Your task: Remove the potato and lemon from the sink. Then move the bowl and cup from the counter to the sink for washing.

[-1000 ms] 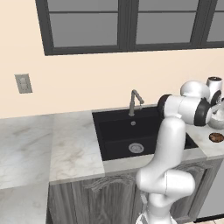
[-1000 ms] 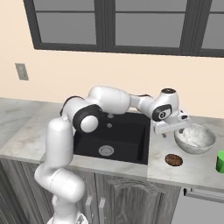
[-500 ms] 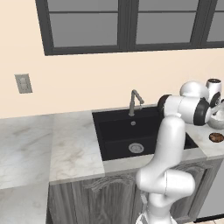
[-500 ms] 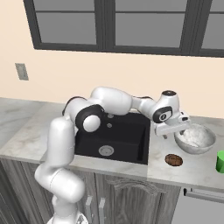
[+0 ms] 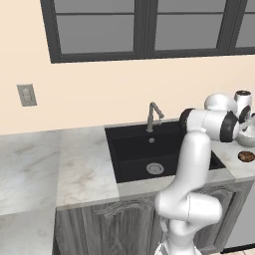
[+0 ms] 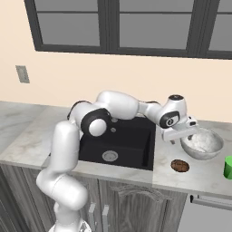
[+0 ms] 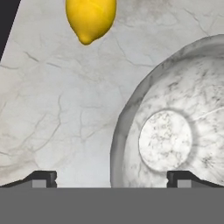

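The marbled whitish-grey bowl (image 6: 202,144) stands on the counter right of the black sink (image 6: 131,136). My gripper (image 6: 183,136) hovers open just over the bowl's left rim. In the hand view the bowl (image 7: 175,131) takes up the right side, and its rim runs between the two fingertips of the gripper (image 7: 111,179). The yellow lemon (image 7: 90,17) lies on the marble beyond the bowl. In front of the bowl, the dark-brown potato (image 6: 180,165) rests on the counter. The green cup (image 6: 228,167) stands at the right edge. Nothing is held.
The sink (image 5: 149,149) holds just its round grey drain (image 5: 155,168), with the angled faucet (image 5: 154,112) behind it. Marble counter (image 5: 74,164) stretches to the left of the basin. A wall with dark-framed windows backs the counter.
The open gripper has moved slightly down and right, closer over the bowl's rim. Bowl, potato and cup have stayed in place.
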You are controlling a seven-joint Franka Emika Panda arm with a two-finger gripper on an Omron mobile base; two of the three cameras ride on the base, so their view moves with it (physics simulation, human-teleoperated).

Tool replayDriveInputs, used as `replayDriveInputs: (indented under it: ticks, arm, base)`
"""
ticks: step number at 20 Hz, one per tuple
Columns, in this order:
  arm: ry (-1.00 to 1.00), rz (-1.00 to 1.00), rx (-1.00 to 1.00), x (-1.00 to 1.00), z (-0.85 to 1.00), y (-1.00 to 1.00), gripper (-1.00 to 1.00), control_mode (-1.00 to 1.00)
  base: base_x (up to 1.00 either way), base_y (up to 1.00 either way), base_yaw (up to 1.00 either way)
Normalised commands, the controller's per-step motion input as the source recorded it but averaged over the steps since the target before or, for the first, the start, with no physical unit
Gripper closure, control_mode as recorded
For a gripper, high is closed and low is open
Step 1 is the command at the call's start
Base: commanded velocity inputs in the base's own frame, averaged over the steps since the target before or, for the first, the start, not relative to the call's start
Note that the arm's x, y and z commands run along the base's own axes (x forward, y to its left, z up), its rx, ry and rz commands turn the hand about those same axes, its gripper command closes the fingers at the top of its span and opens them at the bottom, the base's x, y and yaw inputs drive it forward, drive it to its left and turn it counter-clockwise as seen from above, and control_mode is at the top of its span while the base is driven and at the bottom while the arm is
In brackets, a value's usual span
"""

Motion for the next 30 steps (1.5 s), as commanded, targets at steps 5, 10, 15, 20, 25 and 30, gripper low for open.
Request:
replayDriveInputs:
  ticks: [5,10,15,20,25,30]
  arm:
    - [0.00,0.00,-0.01,0.05,-0.05,-0.11,-1.00,-1.00]
    - [0.00,0.00,0.00,0.04,-0.07,-0.09,-1.00,-1.00]
    - [0.00,0.00,0.00,0.02,-0.09,-0.04,-1.00,-1.00]
    - [0.00,0.00,0.00,0.00,-0.13,0.00,1.00,-1.00]
    - [0.01,-0.01,0.00,0.00,-0.13,0.00,1.00,-1.00]
    - [0.01,0.00,0.00,0.00,-0.07,0.00,1.00,-1.00]
  base:
    - [0.00,0.00,0.00]
    - [0.00,0.00,0.00]
    - [0.00,0.00,0.00]
    - [0.00,0.00,0.00]
    - [0.00,0.00,0.00]
    - [0.00,0.00,0.00]
